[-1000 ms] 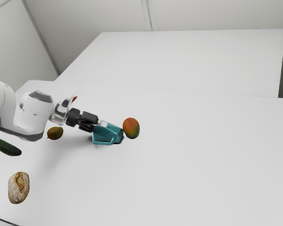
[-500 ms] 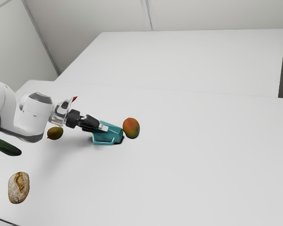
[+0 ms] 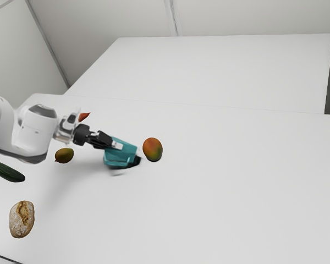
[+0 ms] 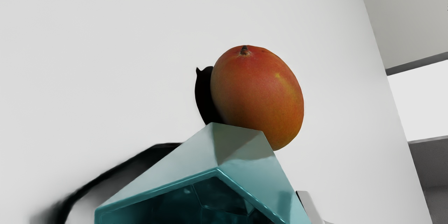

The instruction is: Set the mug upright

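The end effector (image 3: 116, 146) is clenched on the mug (image 3: 120, 158), with one finger (image 4: 308, 204) along the mug's outer wall. The other finger is hidden, and how wide the two stand apart I cannot tell. The mug lies on its side in the grasp, mouth toward the hand and base toward the mango (image 3: 152, 149), at least partly raised off the surface (image 3: 236, 187), its shadow below it.

The arm (image 3: 36, 129) comes in from the exterior view's left, low over the surface, with the hand slanting down toward the exterior view's right. The mango sits just beyond the mug's base. Open surface stretches past it to the exterior view's right and in front of the mug. The far edge runs well behind. Near the arm are a green fruit (image 3: 64, 155), a cucumber (image 3: 6, 171) and a red item (image 3: 84, 116); bread (image 3: 22, 219) lies well apart from the mug
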